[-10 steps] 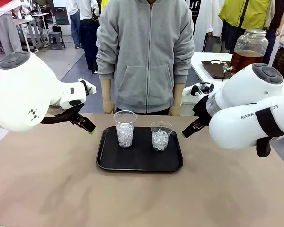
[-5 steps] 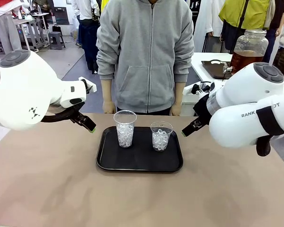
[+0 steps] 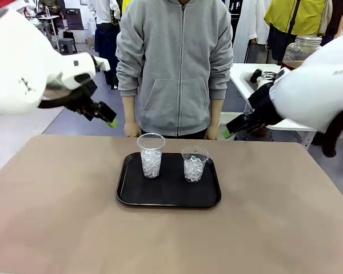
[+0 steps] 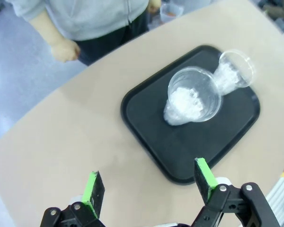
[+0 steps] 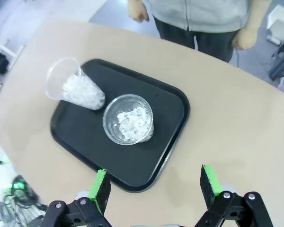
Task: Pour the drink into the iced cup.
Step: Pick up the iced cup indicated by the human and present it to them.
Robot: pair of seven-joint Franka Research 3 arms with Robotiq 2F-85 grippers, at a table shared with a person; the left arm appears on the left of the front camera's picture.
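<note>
Black and shallow, a tray (image 3: 169, 195) is lying at the middle of the tan worktop (image 3: 57, 217), carrying two clear plastic cups packed with ice. A taller cup (image 3: 151, 155) is standing on its left part and a shorter cup (image 3: 195, 164) is standing just beside it on the right, the two apart and both upright. The amber-brown drink (image 3: 290, 64) is sitting in a big glass jar (image 3: 302, 50) at the far right, beyond the worktop, well apart from the cups and partly hidden behind the right arm. The left end effector (image 3: 111, 120) is hanging in the air over the worktop's far left part, its green tips pointing down and in toward the tray. In the left wrist view its fingers (image 4: 93, 191) are spreading wide with nothing between them, the tray lying beyond. The right end effector (image 3: 227, 133) is hovering over the far right edge, likewise pointing in toward the cups. In the right wrist view its fingers (image 5: 100, 189) are standing wide apart and empty above the tray's near rim. A person (image 3: 177, 63) in a grey hoodie is standing at the far side just behind the tray, arms hanging down, both hands loosely curled near the worktop's edge.
</note>
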